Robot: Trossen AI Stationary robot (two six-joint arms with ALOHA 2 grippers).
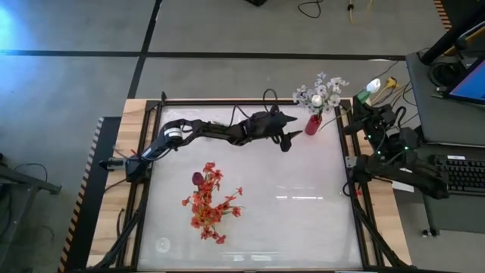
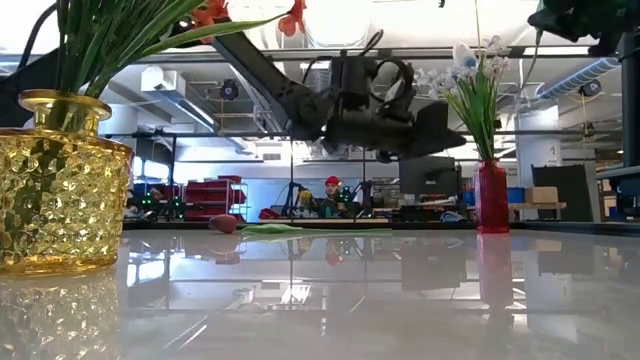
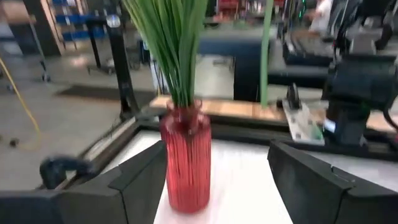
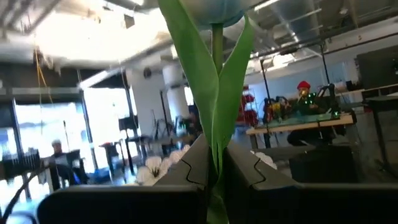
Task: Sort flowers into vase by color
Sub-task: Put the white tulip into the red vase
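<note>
A red ribbed vase [image 3: 185,158] with green stems and white blossoms [image 1: 322,92] stands at the table's far right [image 1: 312,125]. My left gripper [image 1: 292,137] is level and open just left of it; in the left wrist view its fingers stand apart on either side of the vase, short of it. A yellow glass vase [image 2: 58,185] holds the red-orange flowers [image 1: 208,201]. A dark maroon tulip bud [image 2: 224,223] lies on the table on its side. Off the table's right edge, my right gripper [image 1: 369,98] is shut on a white-budded flower [image 1: 373,85]. My right gripper pinches the flower's green stem and leaf bases [image 4: 216,168] between its two fingers. The stem runs on past the fingertips with the leaves spreading out and the pale bud [image 4: 214,11] at its far end. The flower is lifted clear of the table.
The table's white top [image 1: 303,212] is bare at the near right. A black frame [image 1: 356,182] edges it. Beyond the right edge are the right arm's base [image 1: 394,155], a keyboard [image 1: 462,173] and cables. In the low view, a person in a red cap [image 2: 331,190] sits far behind.
</note>
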